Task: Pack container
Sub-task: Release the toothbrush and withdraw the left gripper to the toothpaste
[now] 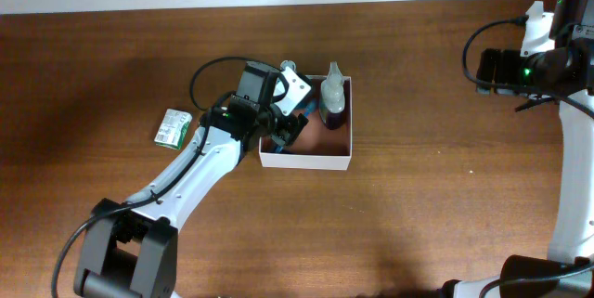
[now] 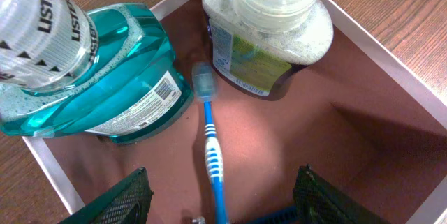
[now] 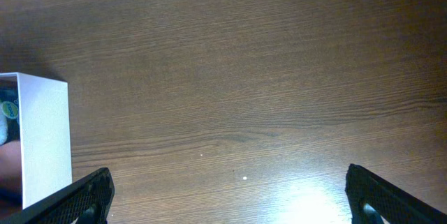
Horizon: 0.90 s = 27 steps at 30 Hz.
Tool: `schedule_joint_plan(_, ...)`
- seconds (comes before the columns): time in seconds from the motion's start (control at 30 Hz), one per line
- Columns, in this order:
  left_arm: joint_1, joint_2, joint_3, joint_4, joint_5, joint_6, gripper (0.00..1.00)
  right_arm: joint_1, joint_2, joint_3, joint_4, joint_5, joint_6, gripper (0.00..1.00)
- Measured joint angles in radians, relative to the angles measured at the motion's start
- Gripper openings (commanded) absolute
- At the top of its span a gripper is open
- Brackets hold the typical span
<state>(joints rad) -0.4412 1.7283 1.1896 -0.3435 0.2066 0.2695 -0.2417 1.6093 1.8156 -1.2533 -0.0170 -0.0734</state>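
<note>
The container [image 1: 306, 161] is a square shallow box with white walls and a reddish-brown floor [image 2: 314, 133], at the table's middle. In it stand a teal mouthwash bottle [image 2: 119, 77] and a bottle with a white cap [image 2: 269, 35] [image 1: 333, 103]. A blue toothbrush [image 2: 211, 140] lies on the floor between them. My left gripper [image 2: 220, 185] [image 1: 288, 131] is open just above the box, its fingers either side of the toothbrush handle without touching it. My right gripper [image 3: 227, 196] is open and empty over bare table, right of the container's white wall [image 3: 45, 140].
A small green-and-white packet [image 1: 173, 128] lies on the table left of the container, beside my left arm. My right arm [image 1: 534, 61] is at the table's far right back corner. The tabletop is brown wood.
</note>
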Motion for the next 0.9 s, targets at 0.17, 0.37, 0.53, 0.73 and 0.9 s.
schedule_joint_plan(0.17,0.000,-0.018,0.000,-0.032,-0.001,-0.005,0.57,0.000,0.000,0.000,0.000,0.000,-0.001,0.99)
schedule_joint_plan(0.37,0.000,-0.143,0.005,-0.138,-0.086,-0.019,0.55,0.000,0.000,0.000,0.000,0.000,-0.001,0.99)
schedule_joint_plan(0.53,0.005,-0.230,0.021,-0.203,-0.198,-0.074,0.51,0.000,0.000,0.000,0.000,0.000,0.000,0.99)
schedule_joint_plan(0.73,0.096,-0.228,0.024,-0.275,-0.275,-0.230,0.51,0.000,0.000,0.000,0.000,0.000,0.000,0.99)
schedule_joint_plan(0.9,0.211,-0.197,0.024,-0.283,-0.262,-0.308,0.81,0.000,0.000,0.000,0.000,0.000,-0.001,0.99)
